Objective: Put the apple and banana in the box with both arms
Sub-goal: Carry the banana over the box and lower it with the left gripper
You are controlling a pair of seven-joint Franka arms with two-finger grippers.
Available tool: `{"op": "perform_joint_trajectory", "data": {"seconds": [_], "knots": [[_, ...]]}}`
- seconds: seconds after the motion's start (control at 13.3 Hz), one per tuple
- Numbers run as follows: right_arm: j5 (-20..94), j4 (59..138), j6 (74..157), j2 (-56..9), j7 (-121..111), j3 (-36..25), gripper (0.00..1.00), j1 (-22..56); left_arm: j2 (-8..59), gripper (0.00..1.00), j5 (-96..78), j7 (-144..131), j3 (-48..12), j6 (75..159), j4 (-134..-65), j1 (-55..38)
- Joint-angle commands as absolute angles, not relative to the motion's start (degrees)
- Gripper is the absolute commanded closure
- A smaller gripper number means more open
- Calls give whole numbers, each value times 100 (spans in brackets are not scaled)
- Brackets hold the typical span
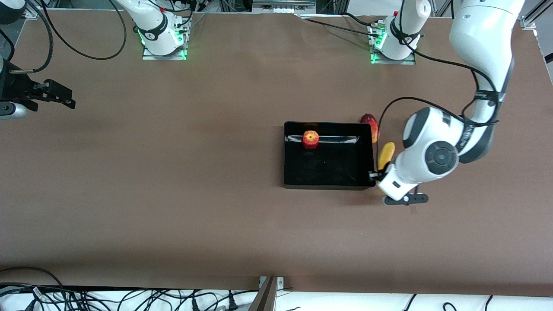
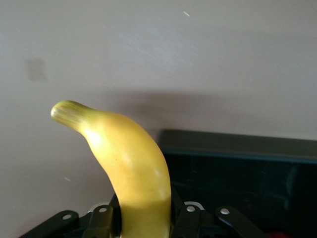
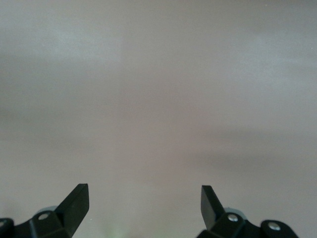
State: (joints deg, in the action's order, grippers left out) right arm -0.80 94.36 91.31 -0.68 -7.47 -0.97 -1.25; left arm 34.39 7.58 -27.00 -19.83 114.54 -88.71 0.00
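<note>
Front view: the box [image 1: 328, 177] sat on the brown worktop [image 1: 173, 194], toward the left arm's end. The apple [image 1: 310, 139] was already inside the box, by the wall farthest from the front camera. The left gripper [image 1: 380, 176] was at the box corner nearest the left arm's end, with the banana [image 1: 386, 156] showing just outside that side wall, its long axis running roughly along the wall. A red-and-yellow oval fruit [image 1: 370, 126] lay on the worktop touching or just beside the box's farther corner on the same side. The right gripper [image 1: 60, 96] was well apart from the box, over bare worktop at the right arm's end; that arm waited.

Left wrist view: the left gripper [image 2: 144, 218] had its fingers [image 2: 190, 220] closed on the banana [image 2: 129, 168], clamped near one end, the stem end pointing away from the wrist. The box [image 2: 237, 146] rim lay just beside the banana, the interior to one side of it. Judged: the banana needed only a short sideways carry over the wall, then a release; the left arm was clearly the nearer one.

Right wrist view: the right gripper [image 3: 144, 201] had its fingers [image 3: 74, 203] spread wide, holding nothing, only worktop [image 3: 158, 99] beneath.
</note>
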Motion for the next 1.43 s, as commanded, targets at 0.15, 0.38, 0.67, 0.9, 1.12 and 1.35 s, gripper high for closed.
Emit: {"op": "perform_joint_trajectory", "data": {"seconds": [0.15, 0.38, 0.67, 0.9, 1.12, 1.35], "knots": [[17, 9308, 9097, -105, -721, -167, 0, -61, 3322, 100, 642, -3348, -2478, 11250, -9069, -167], [18, 9308, 9097, -106, -721, -167, 0, -62, 3436, 100, 703, -3340, -2549, 11346, -9237, -255], [18, 9308, 9088, -105, -721, -167, 0, -62, 3507, 100, 747, -3331, -2558, 11846, -9527, -272], [18, 9316, 9079, -114, -721, -167, 0, -62, 3647, 100, 765, -3331, -2549, 12259, -9659, -281], [18, 9316, 9088, -106, -729, -167, 0, -62, 3814, 100, 1019, -3349, -2549, 12488, -9668, -281], [18, 9316, 9088, -114, -729, -167, 0, -62, 3998, 100, 1211, -3366, -2549, 12726, -9668, -290]]}}
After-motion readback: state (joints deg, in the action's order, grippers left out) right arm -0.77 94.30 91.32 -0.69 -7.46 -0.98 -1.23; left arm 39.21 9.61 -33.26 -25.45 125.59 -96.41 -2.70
